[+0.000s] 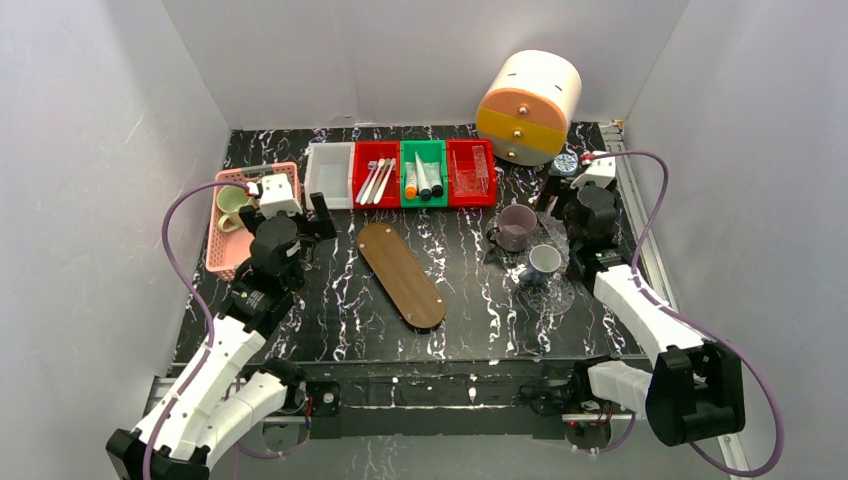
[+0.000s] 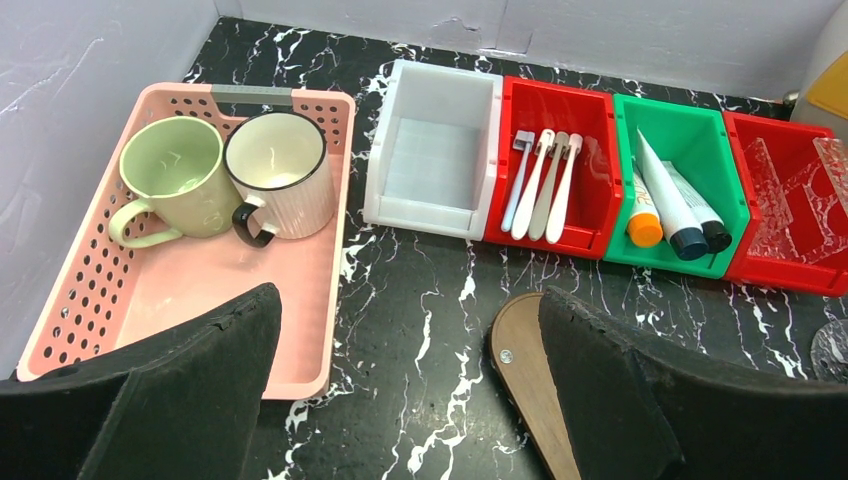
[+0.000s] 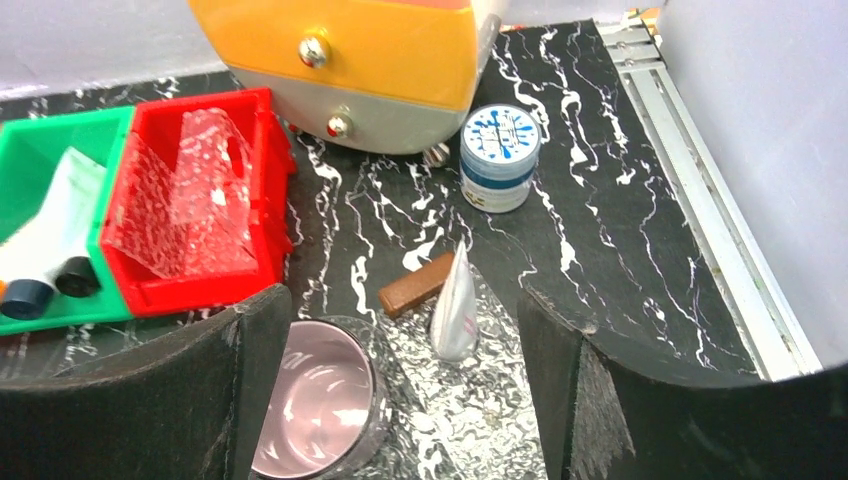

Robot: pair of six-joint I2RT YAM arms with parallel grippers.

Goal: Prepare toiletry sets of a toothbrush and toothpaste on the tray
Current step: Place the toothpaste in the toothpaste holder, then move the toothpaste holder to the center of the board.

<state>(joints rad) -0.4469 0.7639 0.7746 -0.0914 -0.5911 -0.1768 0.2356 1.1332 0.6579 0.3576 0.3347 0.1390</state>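
Three tubes (image 2: 672, 205) lie in the green bin (image 2: 690, 112), and the toothbrushes (image 2: 545, 182) lie in the red bin (image 2: 592, 108) touching it on the left. The wooden tray (image 1: 400, 272), well apart from both bins, carries nothing yet, so the sets are still to be laid out on it. The left gripper (image 2: 408, 322) and right gripper (image 3: 400, 335) both hang with jaws apart, holding nothing. The left one faces the bins, but the right one is moving, so it would likely reach forward to the bins and close.

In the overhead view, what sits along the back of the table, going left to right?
Pink basket → white bin → red bin of toothbrushes → green bin of tubes → second red bin → round drawer unit.
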